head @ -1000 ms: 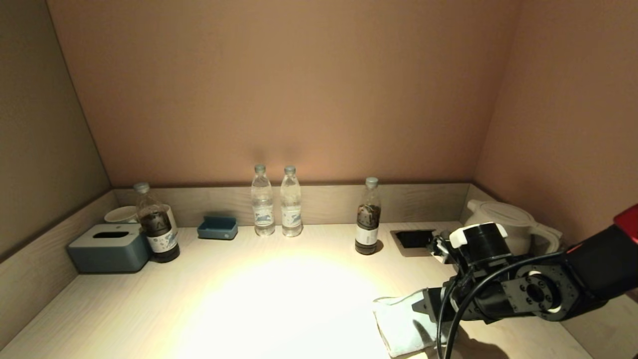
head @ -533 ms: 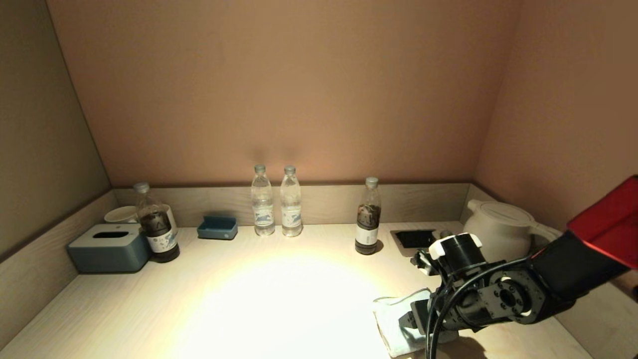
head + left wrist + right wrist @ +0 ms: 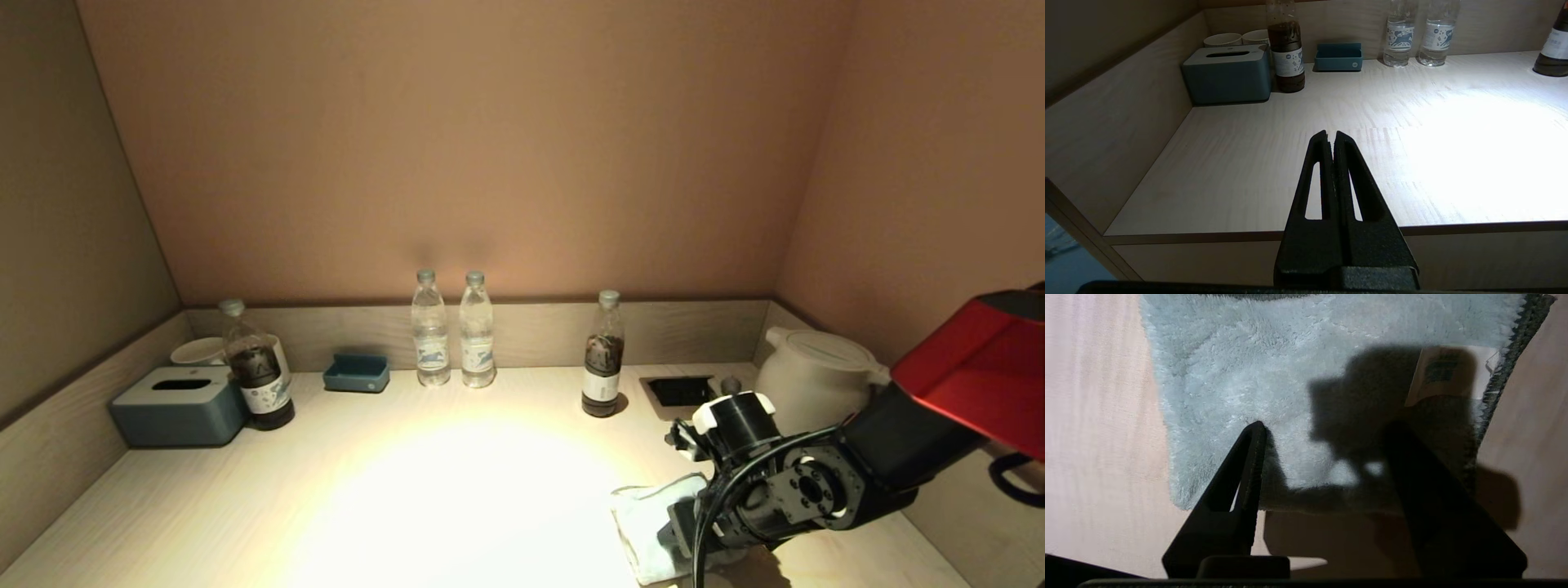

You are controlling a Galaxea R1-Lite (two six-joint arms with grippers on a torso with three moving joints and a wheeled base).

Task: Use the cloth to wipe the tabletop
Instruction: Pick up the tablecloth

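the cloth [image 3: 1274, 375] lies flat near the front right of the worktop [image 3: 457, 490], pale blue and fluffy, its small tag [image 3: 1447, 373] showing at one edge. the right gripper [image 3: 1327, 433] is poised over it with its jaws spread wide, one finger tip at the pile and the other lost in shadow; it seems to be touching the cloth, though contact is hard to confirm, and it has hold of nothing yet. the left gripper [image 3: 1331, 136] hangs just off the front left edge of the worktop, fingers pressed together and empty, taking no part.

as a judgement, the task is at its very start: the cloth is not yet grasped, and no stretch of the surface shows signs of wiping. left to do are closing on the cloth, then sweeping it across the open middle, keeping off the bottles [image 3: 453, 335] and the kettle [image 3: 816, 367] at the back.
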